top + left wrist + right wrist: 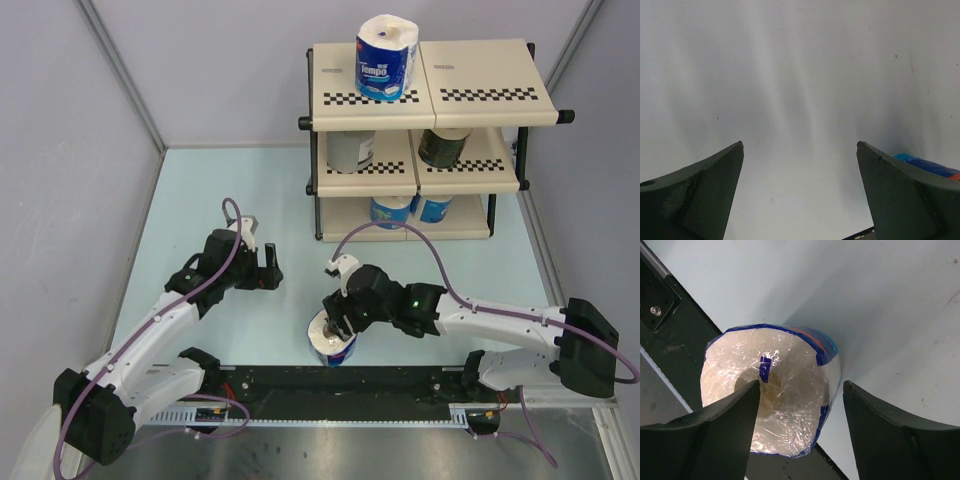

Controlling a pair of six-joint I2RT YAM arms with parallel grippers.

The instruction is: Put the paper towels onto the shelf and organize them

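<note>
The shelf (480, 95) stands at the far right. A white roll in a blue Tempo wrapper (386, 55) stands on its top tier. A grey roll (350, 150) and a dark-wrapped roll (443, 147) sit on the middle tier. Two blue-wrapped rolls (391, 210) (432, 208) sit on the bottom tier. Another blue-wrapped roll (335, 352) stands on end on the table near the front edge. My right gripper (337, 322) is open right over it. In the right wrist view, the gripper (801, 385) has one finger over the roll's (785, 370) core and the other outside its wall. My left gripper (262, 270) is open and empty over bare table (800, 145).
A black rail (330, 380) runs along the table's near edge, close in front of the roll; it also shows in the right wrist view (665, 315). Grey walls enclose the table at the left, back and right. A sliver of blue wrapper (925, 162) shows past my left gripper's right finger.
</note>
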